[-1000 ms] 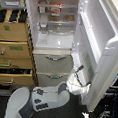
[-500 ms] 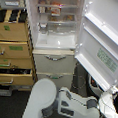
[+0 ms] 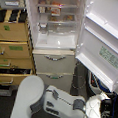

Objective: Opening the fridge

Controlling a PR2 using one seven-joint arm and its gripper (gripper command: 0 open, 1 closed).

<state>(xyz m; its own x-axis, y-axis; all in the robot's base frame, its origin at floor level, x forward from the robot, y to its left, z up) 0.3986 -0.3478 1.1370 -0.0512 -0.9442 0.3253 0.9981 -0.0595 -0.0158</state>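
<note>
The tall white fridge [image 3: 53, 64] stands in the middle of the exterior view. Its large upper door [image 3: 104, 32] is swung wide open to the exterior view's right, with the inner side and a green-printed label [image 3: 110, 56] showing. The lit inside [image 3: 55, 17] holds shelves with several items. The two lower drawers [image 3: 53, 82] with bar handles are shut. My white arm [image 3: 62, 103] lies low across the bottom, in front of the drawers. Its gripper end [image 3: 103, 111] is at the bottom right, below the door and apart from it. It is blurred, so I cannot tell how its jaws stand.
A tan wooden drawer cabinet [image 3: 13, 47] stands to the left of the fridge, with its drawers partly pulled out. A grey box [image 3: 11, 2] sits on top of it. Dark floor [image 3: 4, 104] shows at the bottom left.
The arm has dropped from the edge of the open door and drawn back, and now lies across the bottom. The view has not shifted. The door stays open.
</note>
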